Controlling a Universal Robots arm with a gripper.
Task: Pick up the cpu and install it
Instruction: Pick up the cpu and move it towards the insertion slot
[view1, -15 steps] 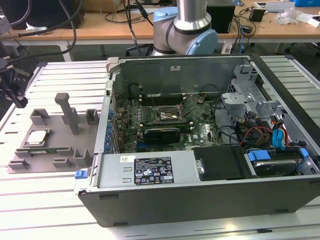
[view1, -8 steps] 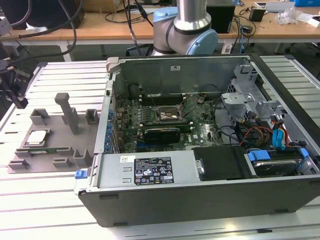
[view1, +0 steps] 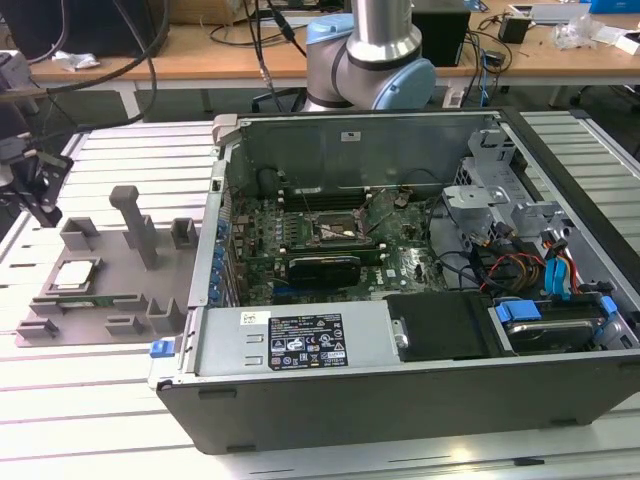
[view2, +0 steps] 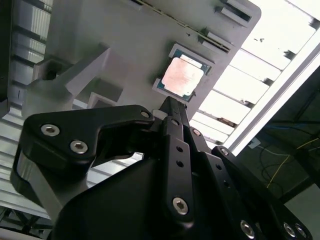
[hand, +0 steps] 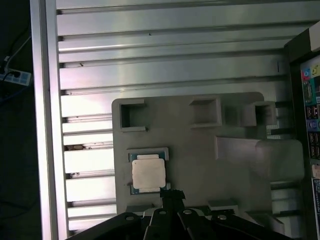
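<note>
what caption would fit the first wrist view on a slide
Pincer near the cpu, which lies flat in its recess on the grey moulded tray, on a slatted metal table.

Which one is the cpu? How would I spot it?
Find the big open computer case. On the exterior view's left of it lies a grey tray with upright posts. The cpu is the flat shiny square on it; its neighbours are dull grey plastic.

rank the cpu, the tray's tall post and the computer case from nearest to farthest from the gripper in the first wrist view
1. cpu, in a recess of the tray, right by the gripper.
2. tall post, farther along the tray, toward the case.
3. computer case, beyond the tray's edge.
</note>
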